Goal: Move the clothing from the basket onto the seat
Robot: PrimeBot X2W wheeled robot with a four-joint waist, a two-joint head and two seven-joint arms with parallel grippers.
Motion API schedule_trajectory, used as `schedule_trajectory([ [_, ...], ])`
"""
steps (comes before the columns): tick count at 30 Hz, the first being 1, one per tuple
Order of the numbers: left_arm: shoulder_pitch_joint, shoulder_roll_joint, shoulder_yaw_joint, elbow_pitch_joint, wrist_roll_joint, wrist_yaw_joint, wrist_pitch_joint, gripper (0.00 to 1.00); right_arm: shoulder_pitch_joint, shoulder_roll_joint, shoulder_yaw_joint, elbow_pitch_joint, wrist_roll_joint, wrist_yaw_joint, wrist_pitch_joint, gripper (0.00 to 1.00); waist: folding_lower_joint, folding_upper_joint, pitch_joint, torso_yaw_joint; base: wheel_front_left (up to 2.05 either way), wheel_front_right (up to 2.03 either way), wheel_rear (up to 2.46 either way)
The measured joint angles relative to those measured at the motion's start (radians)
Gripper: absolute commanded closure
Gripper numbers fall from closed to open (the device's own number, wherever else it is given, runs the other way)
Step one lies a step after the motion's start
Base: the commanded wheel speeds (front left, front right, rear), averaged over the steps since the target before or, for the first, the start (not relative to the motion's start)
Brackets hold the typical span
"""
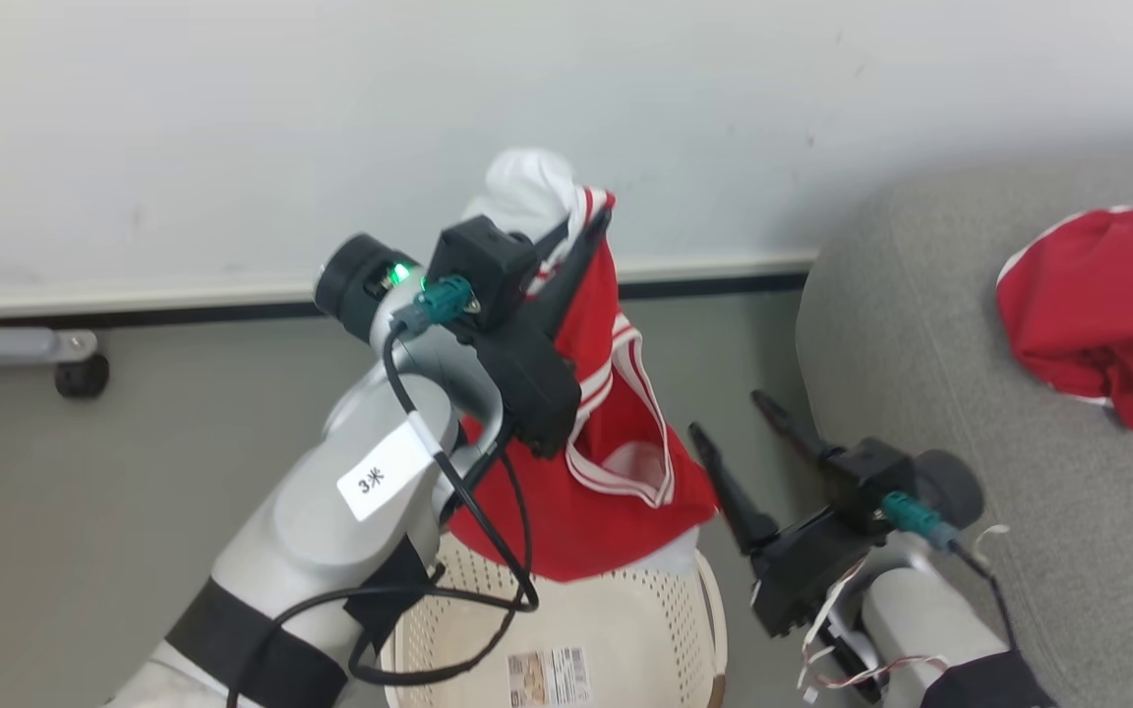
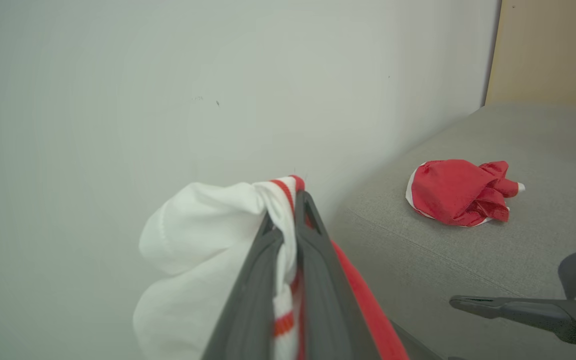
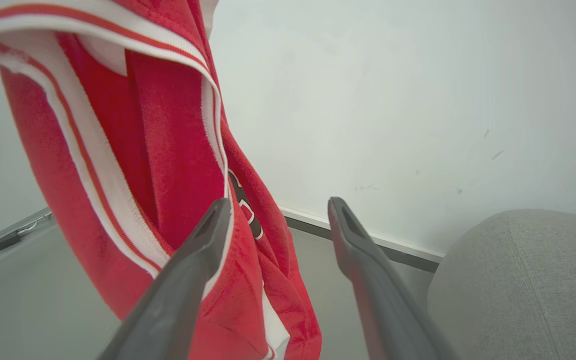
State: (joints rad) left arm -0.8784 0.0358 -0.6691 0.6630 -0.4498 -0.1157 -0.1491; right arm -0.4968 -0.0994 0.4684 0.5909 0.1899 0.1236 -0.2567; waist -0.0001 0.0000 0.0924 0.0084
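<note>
1. My left gripper is raised high in front of the white wall. Its two dark fingers are pinched together on cloth.
2. What it grips is the bunched top of a soft red sports garment with white stripes and trim, together with a soft white piece that bulges out past my fingertips on the wall side.
3. The red sports garment hangs down from that grip in a long fold. Its lower end is at the rim of the small cream-white perforated plastic basket, which stands on the grey floor under my left arm. I cannot tell whether the cloth touches the rim.
4. My right gripper is lower, between the basket and the large grey fabric-upholstered sofa. Its fingers are spread apart and hold nothing.
5. In the right wrist view the hanging garment is just beside my right gripper's left finger and in part behind it.
6. A second red garment with white trim lies crumpled on the sofa, well apart from both grippers.
</note>
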Motion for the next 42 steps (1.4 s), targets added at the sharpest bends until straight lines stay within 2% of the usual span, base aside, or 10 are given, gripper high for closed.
schedule_trajectory([
  [8,0.048,0.002,-0.079,-0.022,-0.072,0.003,0.027,1.0,0.005,0.016,0.127,0.095,0.065,0.0,0.0,0.0,-0.0001,0.0,-0.104,0.02,0.0,0.0,0.0],
  [23,0.091,0.002,-0.173,-0.194,-0.16,0.059,0.084,1.0,-0.047,0.03,0.259,0.26,0.192,0.0,0.001,0.0,0.0001,0.0,-0.207,0.118,0.0,0.0,0.0],
  [24,0.094,0.003,-0.173,-0.199,-0.16,0.064,0.086,1.0,-0.048,0.031,0.26,0.265,0.199,0.0,0.001,0.43,0.0,-0.0001,-0.208,0.123,0.0,0.0,0.0],
  [25,0.098,0.002,-0.168,-0.2,-0.16,0.065,0.086,1.0,-0.048,0.031,0.265,0.269,0.208,0.0,0.001,0.62,0.0001,-0.0001,-0.21,0.127,0.0,0.0,0.0],
  [26,0.102,0.003,-0.163,-0.199,-0.16,0.069,0.088,1.0,-0.048,0.031,0.271,0.271,0.214,0.0,0.001,1.0,0.0001,-0.0001,-0.211,0.13,0.0,0.0,0.0],
  [35,0.169,0.046,-0.114,-0.208,-0.175,0.114,0.104,1.0,-0.059,0.028,0.313,0.258,0.264,0.0,0.001,1.0,0.0001,0.0001,-0.215,0.121,0.0,0.0,0.0],
  [37,0.187,0.06,-0.106,-0.206,-0.176,0.126,0.104,0.64,-0.073,0.014,0.313,0.246,0.272,0.001,0.001,1.0,0.0001,0.0001,-0.215,0.113,0.0,0.0,0.0],
  [38,0.198,0.063,-0.101,-0.204,-0.182,0.13,0.104,0.35,-0.078,0.002,0.314,0.239,0.276,0.001,0.001,1.0,0.0001,0.0,-0.216,0.108,0.0,0.0,0.0],
  [40,0.221,0.066,-0.096,-0.202,-0.185,0.134,0.103,0.0,-0.087,-0.024,0.311,0.222,0.283,0.001,0.001,1.0,0.0001,0.0001,-0.217,0.098,0.0,0.0,0.0],
  [42,0.246,0.07,-0.088,-0.199,-0.195,0.144,0.102,0.0,-0.09,-0.049,0.305,0.207,0.298,0.001,0.0,1.0,0.0001,0.0001,-0.22,0.088,0.0,0.0,0.0],
])
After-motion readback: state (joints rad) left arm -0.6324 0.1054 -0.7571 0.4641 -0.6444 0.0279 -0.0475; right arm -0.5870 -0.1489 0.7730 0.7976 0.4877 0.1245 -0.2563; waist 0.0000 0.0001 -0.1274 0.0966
